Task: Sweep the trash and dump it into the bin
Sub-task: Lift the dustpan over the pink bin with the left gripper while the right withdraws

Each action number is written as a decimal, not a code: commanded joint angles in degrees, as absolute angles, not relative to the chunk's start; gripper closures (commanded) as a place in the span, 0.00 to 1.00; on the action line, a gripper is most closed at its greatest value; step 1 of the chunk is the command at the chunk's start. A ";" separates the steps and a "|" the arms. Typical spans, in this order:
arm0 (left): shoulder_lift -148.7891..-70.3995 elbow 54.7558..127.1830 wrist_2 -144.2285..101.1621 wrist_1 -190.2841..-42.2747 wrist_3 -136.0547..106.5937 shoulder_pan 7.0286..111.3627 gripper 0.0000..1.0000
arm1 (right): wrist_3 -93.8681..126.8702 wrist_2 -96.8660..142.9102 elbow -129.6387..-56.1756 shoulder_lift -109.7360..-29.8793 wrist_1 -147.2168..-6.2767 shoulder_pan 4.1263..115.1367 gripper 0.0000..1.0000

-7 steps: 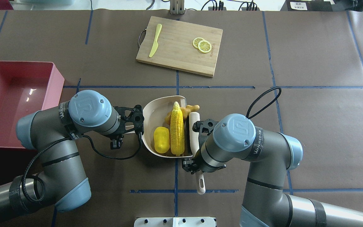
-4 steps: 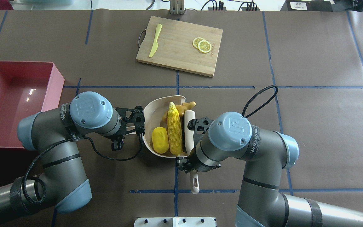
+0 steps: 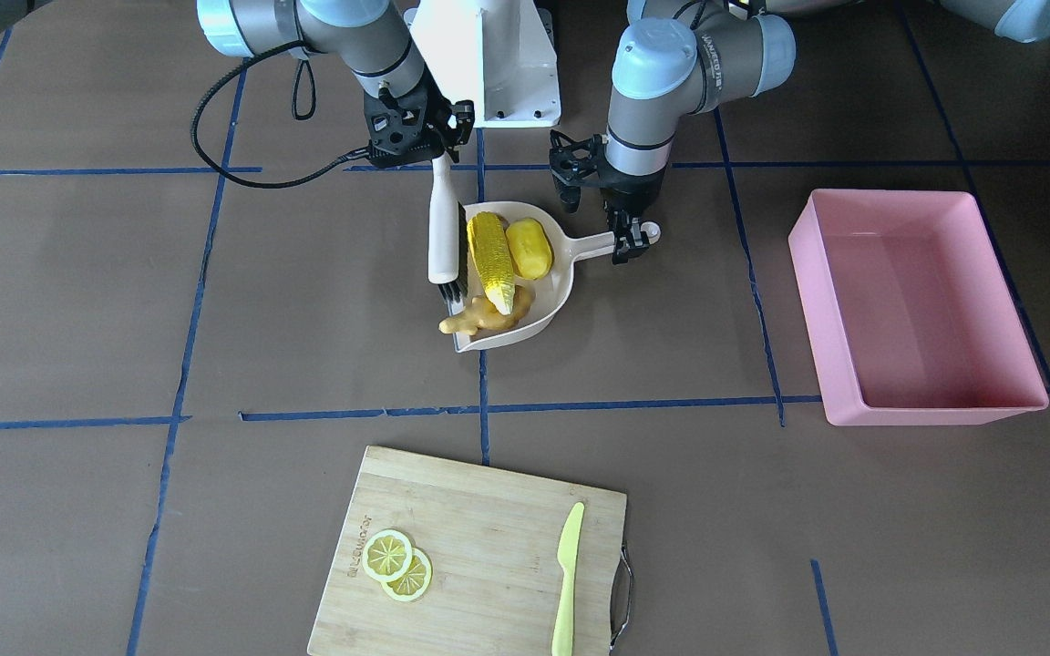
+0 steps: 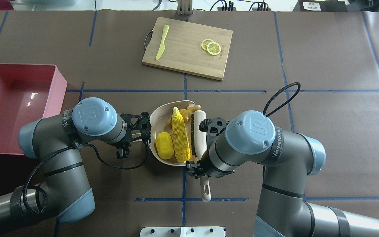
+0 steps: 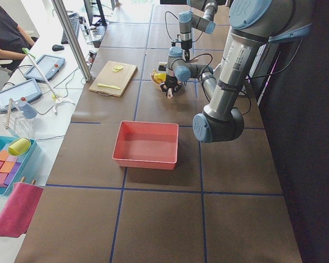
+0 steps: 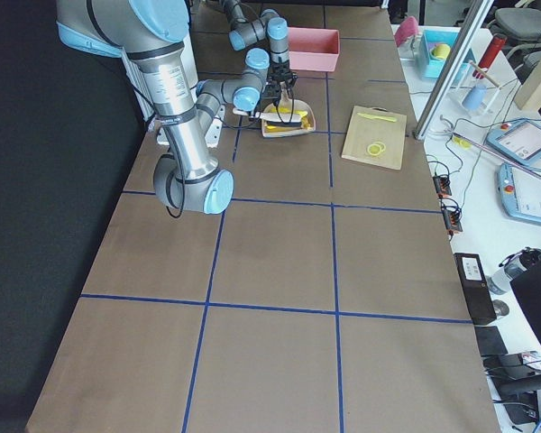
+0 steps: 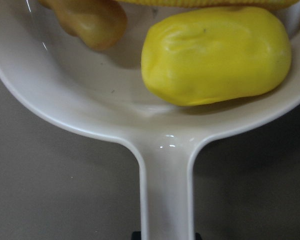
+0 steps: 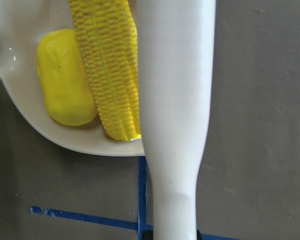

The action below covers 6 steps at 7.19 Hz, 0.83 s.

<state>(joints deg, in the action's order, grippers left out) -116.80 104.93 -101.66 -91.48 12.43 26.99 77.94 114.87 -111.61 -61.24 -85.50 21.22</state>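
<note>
The beige dustpan [image 4: 158, 117] lies mid-table and holds the trash: a corn cob [image 4: 180, 135], a yellow potato-like lump [image 4: 164, 145] and a tan ginger root [image 4: 187, 113] at the pan's open lip. My left gripper [image 3: 630, 241] is shut on the dustpan handle [image 7: 165, 190]. My right gripper [image 3: 438, 155] is shut on the white brush [image 4: 198, 138]. The brush's black bristles press against the corn. The empty pink bin [image 4: 59, 86] stands at the table's left, apart from both arms.
A wooden cutting board [image 4: 187, 62] at the far middle carries two lemon slices [image 4: 211, 46] and a yellow-green knife [image 4: 162, 42]. Blue tape lines cross the brown table. A person [image 5: 5, 33] sits beyond the table's far edge.
The right gripper has pushed the brush leftward. Corn, ginger and the yellow lump have shifted deeper into the dustpan. The brush now tilts, bristles showing. The left arm has barely moved.
</note>
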 commanded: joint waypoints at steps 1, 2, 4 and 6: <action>-116.46 104.94 -101.78 -93.85 11.70 27.24 0.85 | 77.87 115.49 -117.40 -63.01 -92.09 23.19 0.98; -116.46 105.12 -101.95 -94.82 10.12 27.51 0.85 | 77.87 116.27 -120.90 -64.84 -95.50 25.29 0.98; -116.54 106.25 -104.57 -94.83 6.26 29.78 0.85 | 77.17 118.03 -126.80 -71.77 -98.87 30.47 0.98; -116.37 108.18 -115.88 -94.31 6.24 37.84 0.85 | 70.80 121.62 -131.03 -80.55 -98.79 36.79 0.98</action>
<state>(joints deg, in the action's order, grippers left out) -116.46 106.84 -109.80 -94.69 6.48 33.07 75.32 119.24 -128.32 -74.97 -98.61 32.56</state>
